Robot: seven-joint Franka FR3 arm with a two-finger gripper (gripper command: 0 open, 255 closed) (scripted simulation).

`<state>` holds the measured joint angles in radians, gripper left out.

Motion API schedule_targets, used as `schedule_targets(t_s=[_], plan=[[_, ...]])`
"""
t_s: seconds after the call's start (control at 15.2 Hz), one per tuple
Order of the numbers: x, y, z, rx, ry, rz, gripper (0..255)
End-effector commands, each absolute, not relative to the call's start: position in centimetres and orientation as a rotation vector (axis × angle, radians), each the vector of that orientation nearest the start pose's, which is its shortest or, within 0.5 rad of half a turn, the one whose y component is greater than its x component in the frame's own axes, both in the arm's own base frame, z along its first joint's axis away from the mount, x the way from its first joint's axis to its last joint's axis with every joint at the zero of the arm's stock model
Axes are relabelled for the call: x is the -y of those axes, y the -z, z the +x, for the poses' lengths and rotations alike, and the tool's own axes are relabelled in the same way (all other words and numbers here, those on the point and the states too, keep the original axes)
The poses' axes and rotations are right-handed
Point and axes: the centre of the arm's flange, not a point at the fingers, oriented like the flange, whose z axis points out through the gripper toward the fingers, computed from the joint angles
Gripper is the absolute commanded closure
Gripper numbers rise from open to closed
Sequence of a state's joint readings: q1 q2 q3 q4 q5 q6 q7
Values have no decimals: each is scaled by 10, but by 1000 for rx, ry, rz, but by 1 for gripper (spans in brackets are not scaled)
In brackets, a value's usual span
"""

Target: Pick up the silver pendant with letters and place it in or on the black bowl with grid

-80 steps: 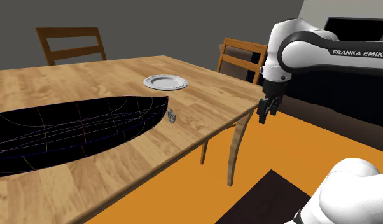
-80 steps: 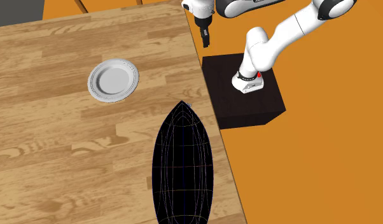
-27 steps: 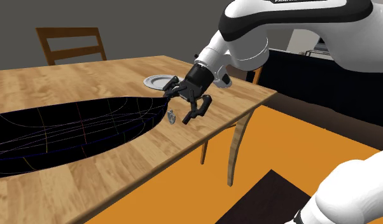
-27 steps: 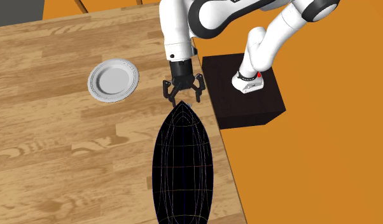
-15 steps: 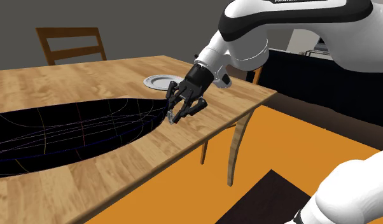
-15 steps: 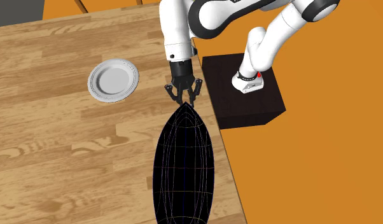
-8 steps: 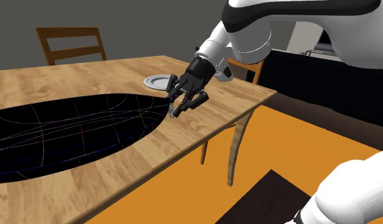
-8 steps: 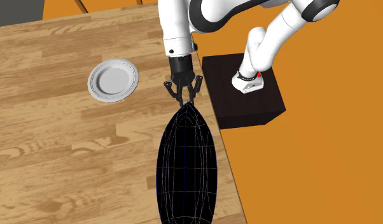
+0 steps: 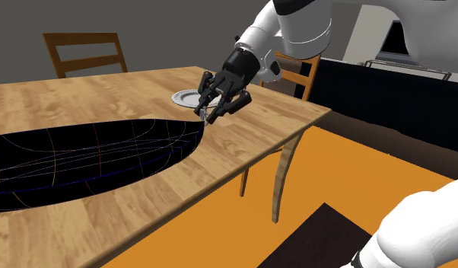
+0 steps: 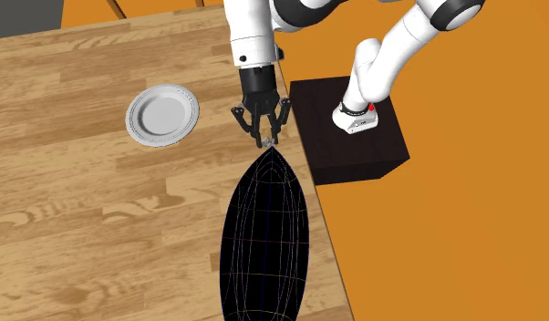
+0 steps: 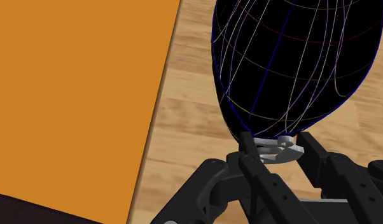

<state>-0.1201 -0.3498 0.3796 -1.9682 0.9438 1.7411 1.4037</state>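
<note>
Black two-finger gripper, clamped on the small silver pendant at the very fingertips, the lettering too small to read. Poised over the light wooden table right at the pointed tip of the long black boat-shaped bowl with thin coloured grid lines. Probably clear of the wood, judging by the gap under the fingers in the shoulder view, though not certain. Seen from the second exterior view, gripper pointing down with the pendant just short of the bowl's narrow end and near the table's edge. Judged as the carry step: grasp made, placing not yet done. Next, a short travel along the bowl's length toward its wide middle, then down a little, then fingers parted. Little height needed over so shallow a rim. Letting go too close to the tip risks dropping the piece onto the wood or over the nearby edge onto the orange floor. Farther out, a small round white plate off to one side, well apart from the bowl's line. Beyond that, two wooden slat-back chairs at the far sides of the table, and the dark box stand on the floor. Nothing in the way between fingertips and the bowl's middle.
</note>
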Motion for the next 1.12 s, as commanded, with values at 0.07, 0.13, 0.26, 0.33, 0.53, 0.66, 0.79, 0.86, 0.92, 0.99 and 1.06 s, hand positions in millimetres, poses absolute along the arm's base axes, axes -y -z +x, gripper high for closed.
schedule_targets(t_s=[0.07, 0.13, 0.26, 0.33, 0.53, 0.66, 0.79, 0.86, 0.92, 0.99, 1.06], plan=[[-220, -657, 426, -1451, -678, -1953, 255], [-220, -662, 426, -1451, -678, -1953, 255], [-220, -673, 426, -1451, -678, -1953, 255], [-220, -678, 426, -1451, -678, -1953, 255], [-220, -694, 426, -1451, -678, -1953, 255], [-220, -704, 426, -1451, -678, -1953, 255], [-220, -715, 426, -1451, -678, -1953, 255], [-220, -720, 426, -1451, -678, -1953, 255], [-220, -726, 426, -1451, -678, -1953, 255], [-220, -731, 426, -1451, -678, -1953, 255], [-220, -736, 426, -1451, -678, -1953, 255]])
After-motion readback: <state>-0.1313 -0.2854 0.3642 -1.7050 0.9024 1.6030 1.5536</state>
